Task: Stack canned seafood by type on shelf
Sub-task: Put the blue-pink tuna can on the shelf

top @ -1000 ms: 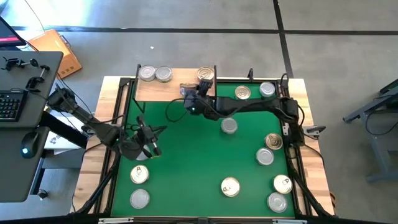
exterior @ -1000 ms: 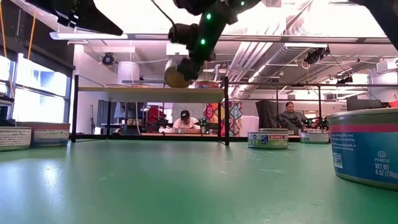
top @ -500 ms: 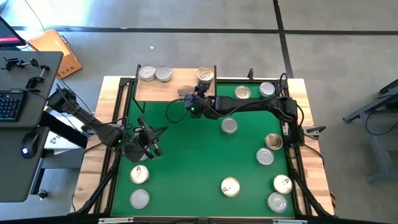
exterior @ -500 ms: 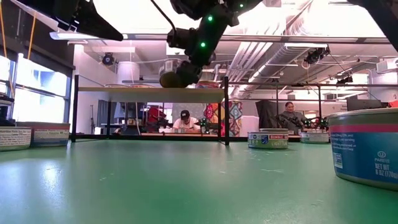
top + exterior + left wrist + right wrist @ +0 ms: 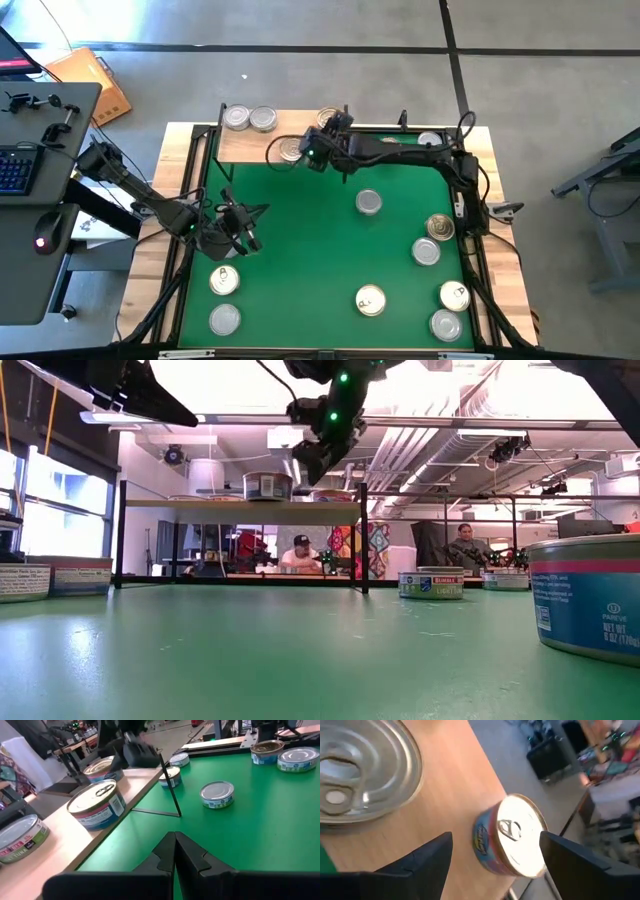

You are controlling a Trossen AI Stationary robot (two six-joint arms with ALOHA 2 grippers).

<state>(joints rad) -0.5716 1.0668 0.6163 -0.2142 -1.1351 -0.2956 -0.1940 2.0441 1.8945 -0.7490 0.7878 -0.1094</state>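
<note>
Light-wood shelf (image 5: 250, 145) sits at 12 o'clock; we see a gold-lidded round tin (image 5: 290, 150) on it, right gripper (image 5: 322, 138) spread apart above, left gripper (image 5: 245, 228) pressed together at 9.

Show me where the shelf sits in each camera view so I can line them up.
High view: shelf at the green mat's top-left corner.
Low view: raised board, left of centre, in the background.
Left wrist view: pale board carrying cans, beside the mat.
Right wrist view: wood surface under two cans.
Shared landmark: the right gripper, above the shelf.
</note>
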